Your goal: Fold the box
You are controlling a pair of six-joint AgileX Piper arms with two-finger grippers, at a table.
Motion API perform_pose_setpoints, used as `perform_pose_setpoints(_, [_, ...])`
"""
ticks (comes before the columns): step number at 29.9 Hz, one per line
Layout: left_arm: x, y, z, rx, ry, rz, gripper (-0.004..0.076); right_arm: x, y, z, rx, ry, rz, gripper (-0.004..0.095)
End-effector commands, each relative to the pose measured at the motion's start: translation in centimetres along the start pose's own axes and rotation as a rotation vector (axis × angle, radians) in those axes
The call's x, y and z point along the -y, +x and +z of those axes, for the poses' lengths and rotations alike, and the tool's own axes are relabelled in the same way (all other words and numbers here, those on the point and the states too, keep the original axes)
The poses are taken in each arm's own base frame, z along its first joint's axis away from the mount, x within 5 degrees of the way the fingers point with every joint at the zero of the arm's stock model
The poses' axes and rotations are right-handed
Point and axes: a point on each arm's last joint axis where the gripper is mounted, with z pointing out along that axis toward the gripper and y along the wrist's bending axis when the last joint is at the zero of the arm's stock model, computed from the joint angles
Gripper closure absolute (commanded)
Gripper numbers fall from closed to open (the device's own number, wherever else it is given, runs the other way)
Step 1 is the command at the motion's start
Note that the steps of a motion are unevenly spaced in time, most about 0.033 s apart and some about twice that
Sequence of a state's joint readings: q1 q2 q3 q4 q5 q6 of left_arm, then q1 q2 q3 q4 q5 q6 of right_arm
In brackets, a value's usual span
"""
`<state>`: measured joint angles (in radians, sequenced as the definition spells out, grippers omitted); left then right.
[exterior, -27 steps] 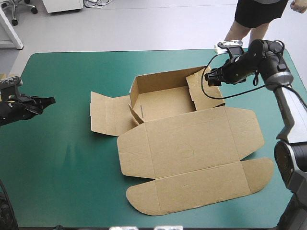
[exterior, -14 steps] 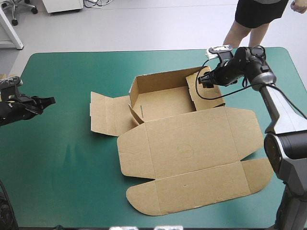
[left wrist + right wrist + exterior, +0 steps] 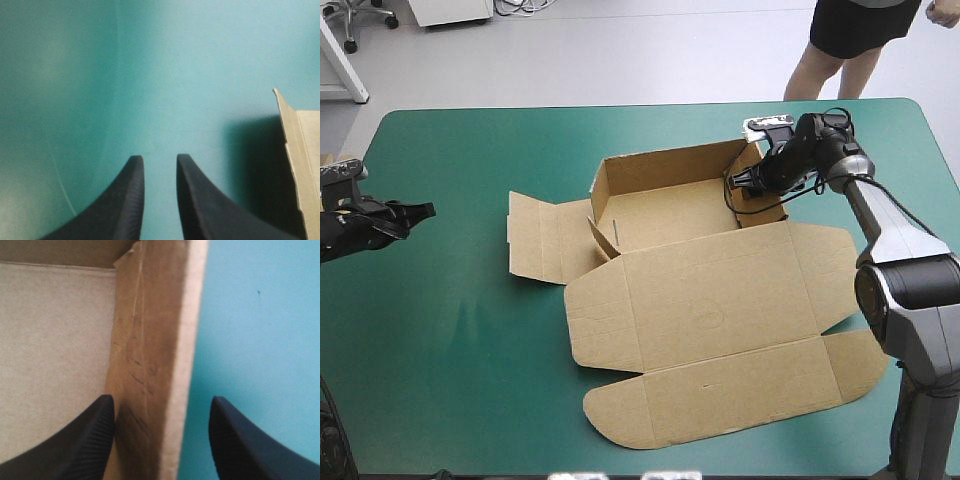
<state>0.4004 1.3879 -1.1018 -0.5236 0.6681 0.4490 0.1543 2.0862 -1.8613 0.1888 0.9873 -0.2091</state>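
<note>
The brown box (image 3: 720,300) lies mid-table, its tray at the back with the rear wall (image 3: 660,165) raised and the lid spread flat toward the front. My right gripper (image 3: 745,183) is open at the tray's right wall (image 3: 756,200). In the right wrist view that wall (image 3: 150,340) stands between the fingers of the right gripper (image 3: 160,402), one finger over the tray floor, the other over the teal-green cover. My left gripper (image 3: 420,210) hovers near the table's left edge, well away from the box. In its own view the left gripper (image 3: 157,160) stands narrowly open with nothing between its fingers, and a box corner (image 3: 300,160) shows to one side.
The box's left side flap (image 3: 535,240) sticks out raised off the cover. The lid's rounded front flap (image 3: 740,395) reaches close to the table's front edge. Bare teal-green cover (image 3: 460,330) stretches between the left gripper and the box.
My right gripper has come down and now straddles the tray's right wall. The left arm has not moved.
</note>
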Motion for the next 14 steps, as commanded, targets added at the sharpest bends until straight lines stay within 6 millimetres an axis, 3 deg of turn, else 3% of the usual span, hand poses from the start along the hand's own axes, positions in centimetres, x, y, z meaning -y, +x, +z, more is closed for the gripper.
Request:
perform_pose_setpoints(1, [0.52,-1.31,-1.39,0.096,0.003,-0.004,0.0557,-0.13,-1.03,-3.01,0.088,0.016,-0.011,0.0530])
perform_pose_setpoints(6, [0.52,-1.31,-1.39,0.096,0.003,-0.004,0.0557,0.00,-0.96,-2.93,0.079,0.030,-0.027,0.0901])
perform_pose_setpoints(14, [0.53,-1.30,-1.39,0.094,0.004,-0.004,0.0557,0.13,-0.97,-2.93,0.081,0.043,-0.002,0.0915])
